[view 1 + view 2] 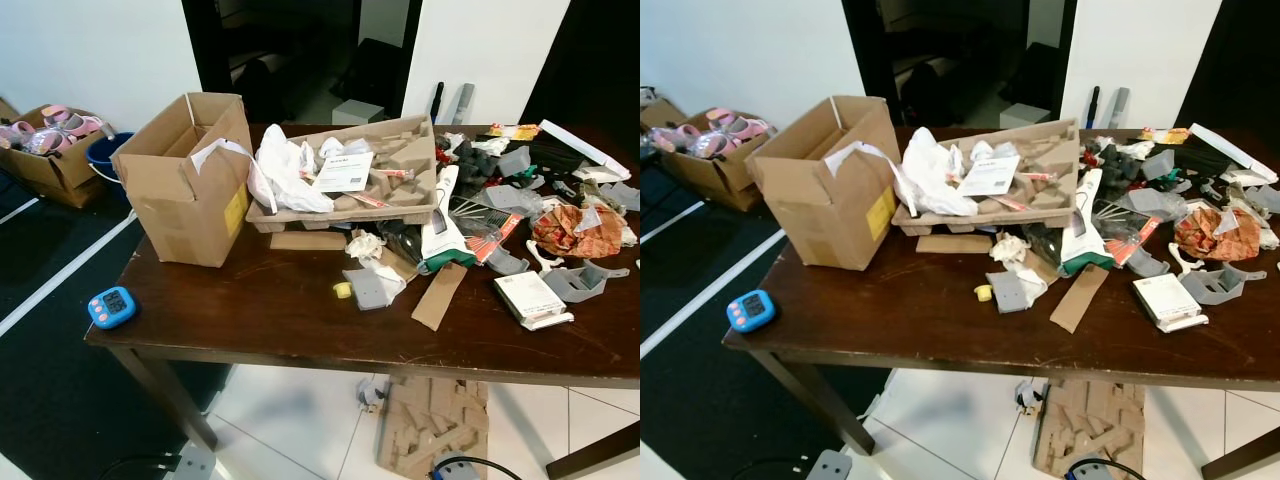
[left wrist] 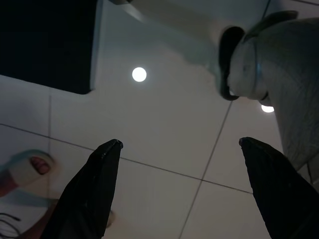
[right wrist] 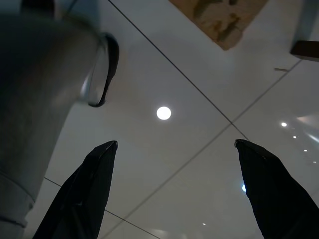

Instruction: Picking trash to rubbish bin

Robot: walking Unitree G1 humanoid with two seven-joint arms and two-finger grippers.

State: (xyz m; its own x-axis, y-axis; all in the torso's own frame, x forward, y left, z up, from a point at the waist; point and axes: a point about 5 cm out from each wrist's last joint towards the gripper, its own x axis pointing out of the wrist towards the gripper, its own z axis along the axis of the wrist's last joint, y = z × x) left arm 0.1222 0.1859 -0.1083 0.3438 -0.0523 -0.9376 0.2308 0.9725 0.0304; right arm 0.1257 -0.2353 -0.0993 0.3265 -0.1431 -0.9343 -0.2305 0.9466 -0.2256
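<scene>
a cluttered dark wooden table (image 1: pixel 280 320) seen from above.

from the left: blue timer (image 1: pixel 111 306), open cardboard box (image 1: pixel 190 180), pulp tray (image 1: pixel 400 160) of crumpled paper, scattered trash (image 1: pixel 570 232). left gripper (image 2: pixel 182 149) and right gripper (image 3: pixel 174 147) hang spread wide, empty, over floor tiles.

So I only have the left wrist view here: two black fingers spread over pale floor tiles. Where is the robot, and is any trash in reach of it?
Observer: It stands before a dark wooden table strewn with trash. The left hand hangs open over the floor.
Reviewer: And the other hand?
Observer: The right hand also hangs open above the tiles, holding nothing.
Reviewer: Is there a bin?
Observer: No bin that I can make out. An open cardboard box stands on the table's left part.
Reviewer: What trash lies nearest the front edge?
Observer: A brown cardboard strip and a small yellow piece. A blue timer sits at the left corner.
</scene>
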